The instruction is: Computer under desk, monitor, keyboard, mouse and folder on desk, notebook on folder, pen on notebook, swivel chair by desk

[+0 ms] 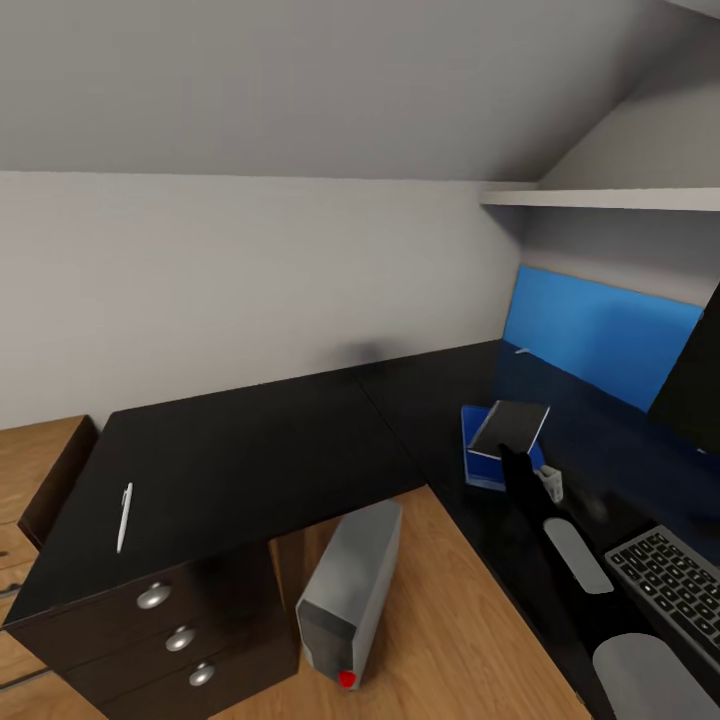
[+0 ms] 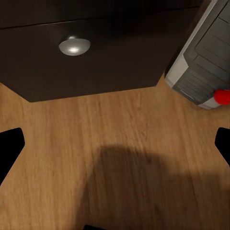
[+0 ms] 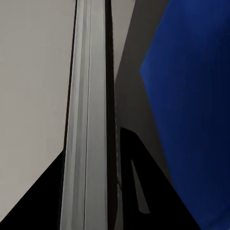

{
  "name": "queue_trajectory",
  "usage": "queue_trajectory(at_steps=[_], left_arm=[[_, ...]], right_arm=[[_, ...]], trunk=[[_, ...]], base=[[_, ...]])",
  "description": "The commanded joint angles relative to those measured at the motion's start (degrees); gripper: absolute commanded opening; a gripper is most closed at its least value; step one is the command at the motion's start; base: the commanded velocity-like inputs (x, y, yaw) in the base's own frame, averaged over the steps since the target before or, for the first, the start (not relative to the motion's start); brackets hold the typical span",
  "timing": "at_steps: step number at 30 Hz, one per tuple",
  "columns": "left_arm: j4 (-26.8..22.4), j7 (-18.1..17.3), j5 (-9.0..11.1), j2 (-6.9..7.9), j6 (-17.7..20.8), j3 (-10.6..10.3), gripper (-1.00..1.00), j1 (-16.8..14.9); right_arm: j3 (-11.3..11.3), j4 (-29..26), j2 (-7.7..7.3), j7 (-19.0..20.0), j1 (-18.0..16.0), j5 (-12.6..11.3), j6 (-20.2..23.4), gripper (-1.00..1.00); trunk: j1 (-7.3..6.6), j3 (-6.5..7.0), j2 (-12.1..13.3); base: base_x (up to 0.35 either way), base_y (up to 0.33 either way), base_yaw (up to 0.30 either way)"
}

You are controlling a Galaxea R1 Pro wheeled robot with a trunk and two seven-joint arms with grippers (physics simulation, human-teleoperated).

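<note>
In the head view my right gripper point(image 1: 512, 452) is shut on the dark grey notebook point(image 1: 510, 427) and holds it tilted just over the blue folder point(image 1: 480, 458), which lies on the black desk point(image 1: 260, 450). The right wrist view shows the notebook point(image 3: 88, 120) edge-on, close to the camera. The white pen point(image 1: 124, 516) lies on the desk's left wing. The silver-grey computer point(image 1: 350, 585) stands under the desk. Part of the keyboard point(image 1: 672, 585) and the monitor's edge point(image 1: 697, 385) show at right. My left gripper point(image 2: 115, 148) hangs open above the wooden floor, near the computer point(image 2: 203, 52).
Black drawers with round silver knobs point(image 1: 165, 610) sit under the desk's left wing; one knob point(image 2: 74, 45) is close to the left wrist. A blue back panel point(image 1: 600, 335) lines the wall behind the folder. A white shelf point(image 1: 600, 198) hangs above. A light wooden chest point(image 1: 30, 470) stands at left.
</note>
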Motion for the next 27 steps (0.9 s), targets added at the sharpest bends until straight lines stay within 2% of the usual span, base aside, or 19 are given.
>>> queue_trajectory(at_steps=[1,17,27], left_arm=[[-0.1,0.1,0.3,-0.03,0.2,0.0,1.00,0.0],[-0.1,0.1,0.3,-0.03,0.2,0.0,1.00,0.0],[0.1,0.1,0.3,-0.03,0.2,-0.1,1.00,0.0]], right_arm=[[-0.1,0.0,0.00,0.2,0.0,-0.6,0.2,-1.00],[-0.9,-0.1,-0.09,-1.0,0.0,-0.6,0.1,-1.00],[-0.9,-0.1,0.00,-1.0,0.0,-0.5,0.0,-1.00]], trunk=[[0.02,-0.04,0.0],[0.02,-0.04,0.0],[0.02,-0.04,0.0]], base=[[0.174,0.000,0.000],[0.030,-0.002,0.000],[0.000,-0.078,0.000]])
